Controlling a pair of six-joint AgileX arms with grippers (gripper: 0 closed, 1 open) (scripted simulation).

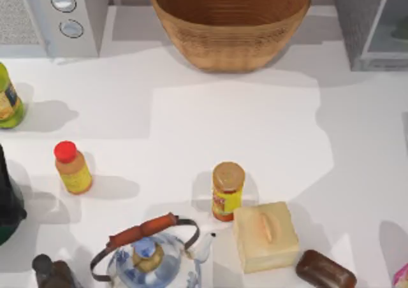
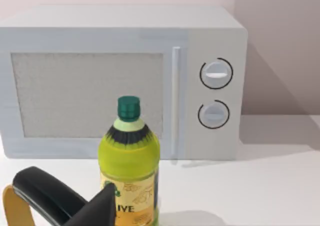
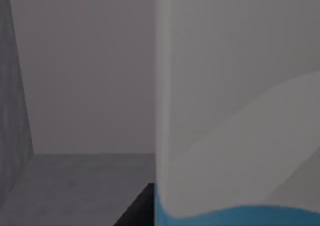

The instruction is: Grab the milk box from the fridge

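Worktop (image 1: 242, 129): white, backed by a woven basket (image 1: 231, 21) and a white microwave (image 2: 125, 81).
Fridge (image 1: 373, 27): set at the far right corner.
Milk box (image 3: 237, 106): seen close up in the right wrist view, standing inside grey walls.
Left end effector (image 2: 60, 201): held near an olive oil bottle (image 2: 129, 171); finger state cannot be told.
Right end effector: finger state cannot be told.

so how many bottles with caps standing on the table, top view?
4: green-yellow oil bottle at the left edge, red-capped orange bottle left of centre, gold-lidded yellow-label bottle near centre, dark brown capped bottle at the bottom left. Others may sit beyond the edges.
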